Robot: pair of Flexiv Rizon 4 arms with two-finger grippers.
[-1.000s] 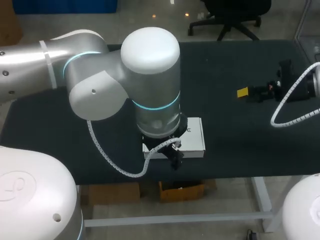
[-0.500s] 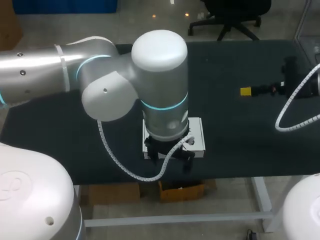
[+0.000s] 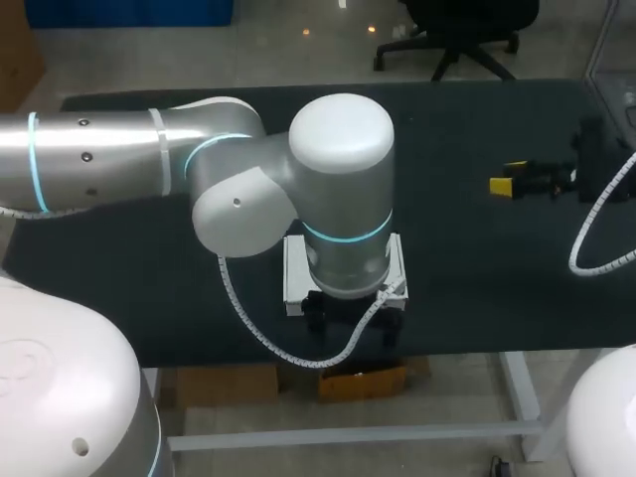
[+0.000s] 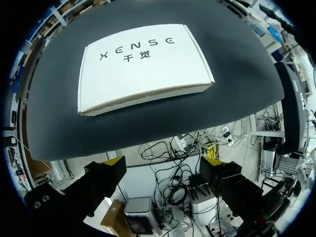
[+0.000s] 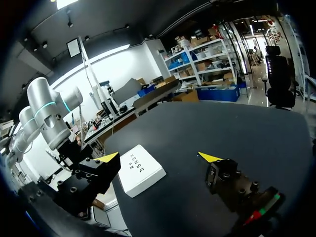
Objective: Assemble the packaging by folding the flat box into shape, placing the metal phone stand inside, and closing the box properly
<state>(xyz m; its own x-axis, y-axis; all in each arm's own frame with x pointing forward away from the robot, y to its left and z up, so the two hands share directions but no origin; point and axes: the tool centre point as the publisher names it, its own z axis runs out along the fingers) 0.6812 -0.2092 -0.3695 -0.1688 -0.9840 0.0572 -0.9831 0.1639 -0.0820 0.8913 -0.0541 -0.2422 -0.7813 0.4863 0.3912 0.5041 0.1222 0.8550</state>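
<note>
**White box shut and lying near the table's front edge, both grippers open and empty**

Closest to the front, the left gripper (image 4: 163, 163) hangs with its two yellow-tipped fingers spread wide and nothing between them. In its wrist view the table's front edge lies just ahead of the fingers, and the box lies beyond that edge. A white coiled cable (image 3: 268, 338) loops down beside the gripper.

The white box (image 4: 143, 66) lies flat on the table with its lid down, its long side roughly parallel with the front edge. The lid carries a line of dark capital letters with two smaller characters beneath. From above, the bulky left arm (image 3: 338, 189) covers most of the box, leaving only its ends in view.

The table (image 3: 477, 268) is covered in a dark, matte mat-like surface.

Farther off, on the right side, the right gripper (image 5: 159, 158) is held above the dark surface, well apart from the box. Its fingers are also parted and hold nothing. From there the box sits ahead of it, next to the left arm.
</note>
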